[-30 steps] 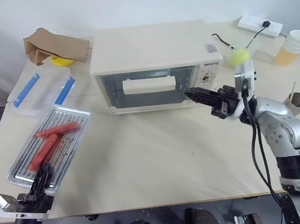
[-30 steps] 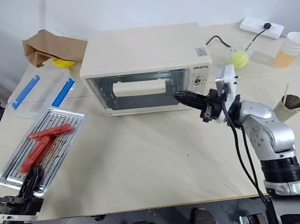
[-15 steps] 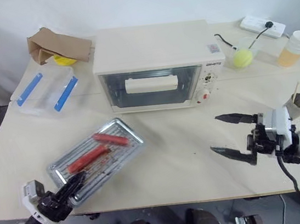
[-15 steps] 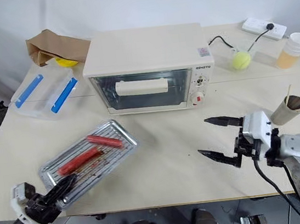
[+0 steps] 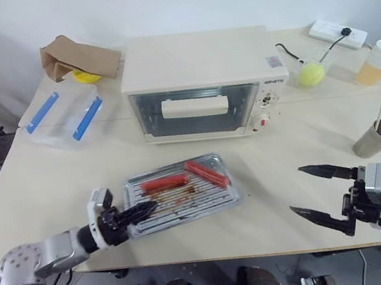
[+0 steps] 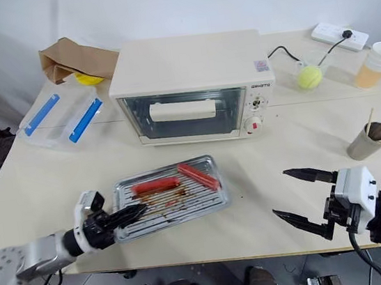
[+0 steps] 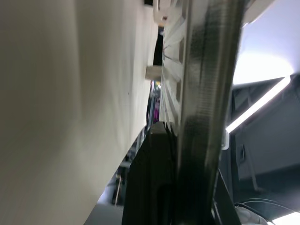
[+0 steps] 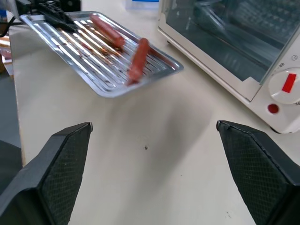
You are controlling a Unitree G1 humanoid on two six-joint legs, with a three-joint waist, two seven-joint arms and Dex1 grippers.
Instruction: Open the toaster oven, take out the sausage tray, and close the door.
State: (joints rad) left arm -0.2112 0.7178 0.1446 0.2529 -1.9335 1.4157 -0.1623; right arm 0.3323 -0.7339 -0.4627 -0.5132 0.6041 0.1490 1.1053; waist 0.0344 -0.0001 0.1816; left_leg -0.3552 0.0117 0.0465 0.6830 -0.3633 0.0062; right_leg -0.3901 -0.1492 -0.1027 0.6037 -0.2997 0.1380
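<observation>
The left gripper (image 5: 135, 212) is clamped shut on the near left rim of the sausage tray (image 5: 183, 192), its black fingers pinching the metal edge from the side while the tray is held just above the table (image 5: 55, 181) in front of the toaster oven (image 5: 200, 85). Two red sausages (image 5: 184, 177) show plainly on its wire rack, one lying along the tray and one angled toward its near right corner; a third I cannot make out. With the door (image 5: 195, 110) shut and the tray already out of the oven, the step in hand looks like moving the tray further right over the table. To let go well later, the tray should lie flat on the table before the fingers part, since the right wrist view shows its near edge looking slightly raised, and a tilted release could roll the sausages off the rack. The fingers should then draw back along the rim's line rather than lift, so the tray is not dragged toward the table's front edge, which is near. The left forearm reaches in low from the table's front left corner, the gripper pointing nearly level and toward the robot's right. The right gripper (image 5: 327, 191) hangs over the table's front right corner, well apart from the tray, its two fingers spread wide and empty, pointing left across the table
</observation>
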